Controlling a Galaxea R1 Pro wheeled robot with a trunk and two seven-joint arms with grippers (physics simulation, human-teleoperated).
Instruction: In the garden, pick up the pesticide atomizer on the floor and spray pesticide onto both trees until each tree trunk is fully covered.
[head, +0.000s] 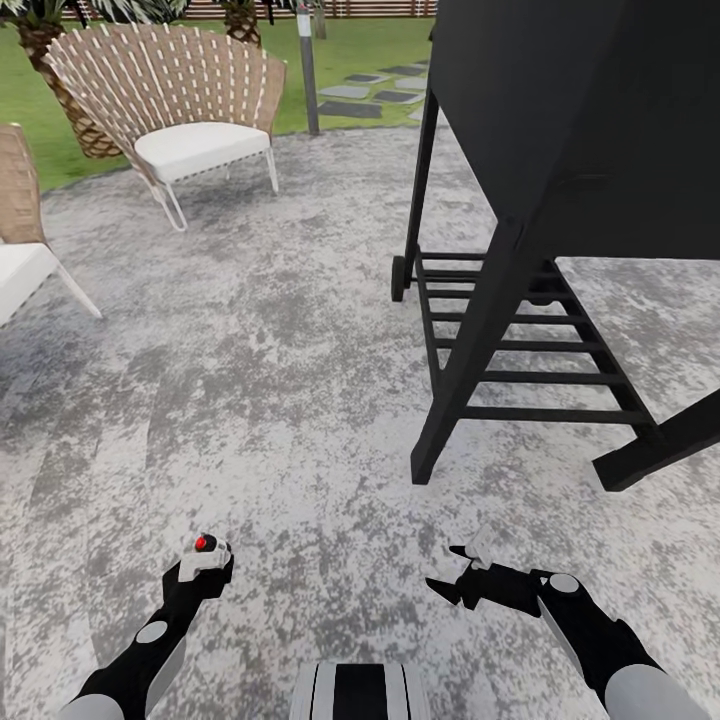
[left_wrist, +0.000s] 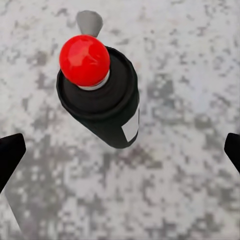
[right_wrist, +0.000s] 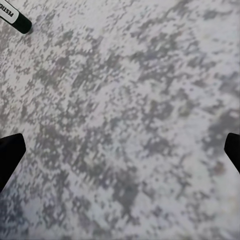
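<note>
On the mottled grey paving (head: 270, 360), just ahead of the left gripper (head: 203, 560), stands the atomizer (left_wrist: 100, 95): a black can with a red round cap (left_wrist: 84, 60). In the head view only its red top (head: 206, 543) peeks over the gripper. The left wrist camera looks down on it almost end-on, so its long axis seems to run near upright, cap toward the camera, tilted a little. The left fingertips (left_wrist: 11, 152) sit wide apart at the frame's edges, holding nothing; the can lies between them but farther along their reach, so a short advance should bring it into the jaws. The right gripper (head: 455, 580) is also spread and empty, over bare paving, well apart from the can. A black grill (head: 560, 200) stands to the right, wicker chairs (head: 190, 110) and lawn (head: 350, 50) beyond.
</note>
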